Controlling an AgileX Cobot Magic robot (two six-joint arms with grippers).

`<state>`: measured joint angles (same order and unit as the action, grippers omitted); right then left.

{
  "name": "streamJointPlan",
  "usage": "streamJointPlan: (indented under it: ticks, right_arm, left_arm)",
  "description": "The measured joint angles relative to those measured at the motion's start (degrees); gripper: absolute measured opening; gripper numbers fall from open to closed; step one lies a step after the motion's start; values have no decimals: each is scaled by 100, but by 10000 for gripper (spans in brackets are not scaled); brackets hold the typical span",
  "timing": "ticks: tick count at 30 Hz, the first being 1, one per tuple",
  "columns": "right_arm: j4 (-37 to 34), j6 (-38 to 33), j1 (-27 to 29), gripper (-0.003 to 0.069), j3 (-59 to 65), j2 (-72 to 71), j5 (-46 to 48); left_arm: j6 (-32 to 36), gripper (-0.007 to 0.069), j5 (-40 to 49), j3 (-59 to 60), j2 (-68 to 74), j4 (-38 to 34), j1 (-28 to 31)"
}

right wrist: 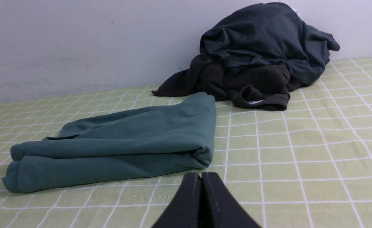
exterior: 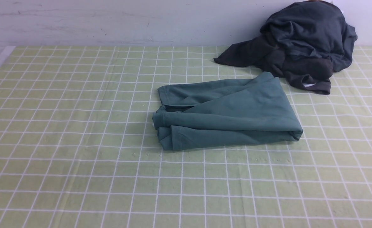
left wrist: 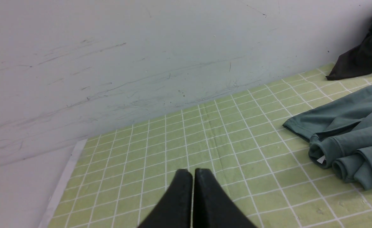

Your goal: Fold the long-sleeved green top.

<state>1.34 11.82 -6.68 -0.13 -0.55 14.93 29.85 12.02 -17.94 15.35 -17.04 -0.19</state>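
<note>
Already folded into a thick bundle, green top [exterior: 227, 114], long axis running left to right, rolled hems leftward. Ahead of both pincers, apart from each. Left pincer [left wrist: 192, 172] and right pincer [right wrist: 201, 175] pressed together, holding nothing. Underneath, green checked cloth [exterior: 78, 158]; beyond, dark clothes [exterior: 299, 44] heaped against pale wall [exterior: 110, 22].

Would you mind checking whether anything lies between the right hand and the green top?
Nothing visible does. In the right wrist view, only bare checked cloth lies between the shut right hand and the folded green top. The dark clothes pile sits beyond the top, by the wall.
</note>
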Motion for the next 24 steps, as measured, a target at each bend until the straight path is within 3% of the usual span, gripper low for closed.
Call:
streamJointPlan:
  ticks: [6,13,20,24]
  right_arm:
    - [0,-122,78,-14,174,0,-88]
    - [-134,-340,857,-14,168,0,444]
    - [-134,-1396,1060,-14,168,0,473]
    - [-134,-1501,1060,-14,164,0,472]
  left_arm:
    - [0,-4,0,0,0,0,0]
    - [0,-4,0,0,0,0,0]
    - [0,-4,0,0,0,0,0]
    - [0,-4,0,0,0,0,0]
